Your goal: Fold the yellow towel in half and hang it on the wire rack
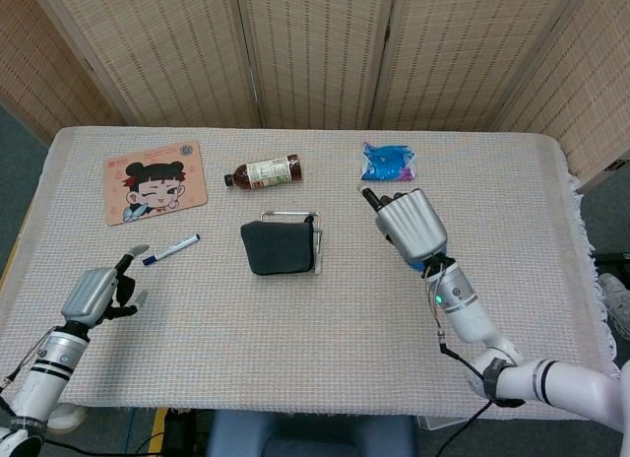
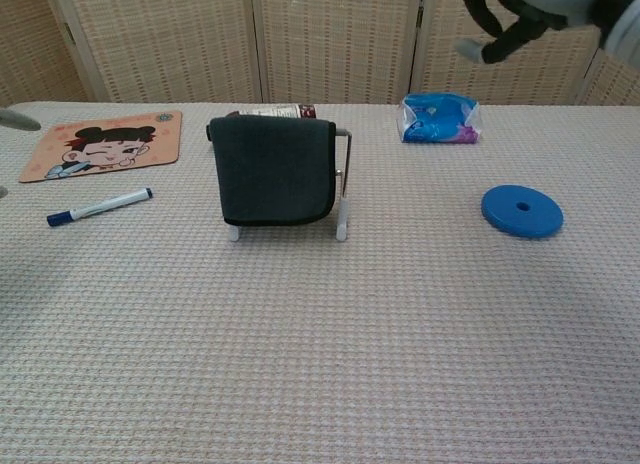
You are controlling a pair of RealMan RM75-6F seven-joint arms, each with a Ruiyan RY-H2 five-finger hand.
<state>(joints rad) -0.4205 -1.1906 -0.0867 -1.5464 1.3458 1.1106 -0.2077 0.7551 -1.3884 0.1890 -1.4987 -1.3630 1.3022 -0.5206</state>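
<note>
A dark grey towel [image 1: 279, 248] [image 2: 275, 171], not yellow in these views, hangs folded over the top bar of the small wire rack [image 1: 314, 238] [image 2: 343, 196] at mid-table. My right hand [image 1: 409, 226] [image 2: 510, 19] is raised to the right of the rack, well clear of the towel, with its fingers apart and nothing in it. My left hand [image 1: 94, 292] hovers near the table's front left corner, empty, with one finger stretched out. In the chest view only a fingertip [image 2: 18, 119] of it shows at the left edge.
A brown bottle [image 1: 261, 171] [image 2: 275, 111] lies behind the rack. A blue bag [image 1: 388, 163] [image 2: 437, 119] sits at the back right, and a blue disc [image 2: 521, 210] lies right of the rack. A marker [image 1: 170, 250] [image 2: 98, 206] and a cartoon mat [image 1: 154, 181] [image 2: 105, 142] lie to the left.
</note>
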